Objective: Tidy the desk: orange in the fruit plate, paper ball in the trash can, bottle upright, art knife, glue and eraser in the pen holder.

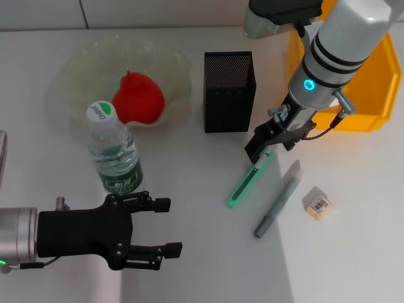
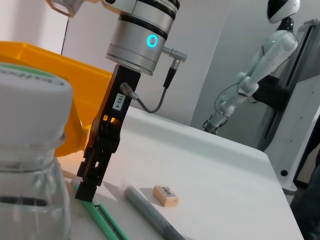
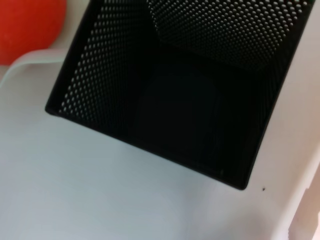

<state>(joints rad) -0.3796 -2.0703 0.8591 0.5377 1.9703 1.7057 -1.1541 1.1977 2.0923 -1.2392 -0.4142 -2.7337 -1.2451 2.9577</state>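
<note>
The green art knife (image 1: 248, 180) lies flat on the white desk (image 1: 189, 252) at centre right of the head view, running diagonally from lower left to upper right. Its upper end sits right under the right gripper (image 1: 260, 146), whose black fingers come down onto that end; they are open and do not pinch it (the left wrist view shows the fingertips low at the knife's end). Just right of the knife lies the grey glue stick (image 1: 278, 201), on much the same slant, and further right the small eraser (image 1: 317, 203) with its barcode label.

Above the knife, in the upper middle, stands the black mesh pen holder (image 1: 229, 91). The yellow bin (image 1: 369, 95) occupies the upper right. At upper left, the clear fruit plate (image 1: 82, 69) holds a red-orange fruit (image 1: 138, 98). The water bottle (image 1: 115, 151) stands upright just below it. The left gripper (image 1: 161, 227) hovers at lower left with its fingers spread wide, holding nothing.
</note>
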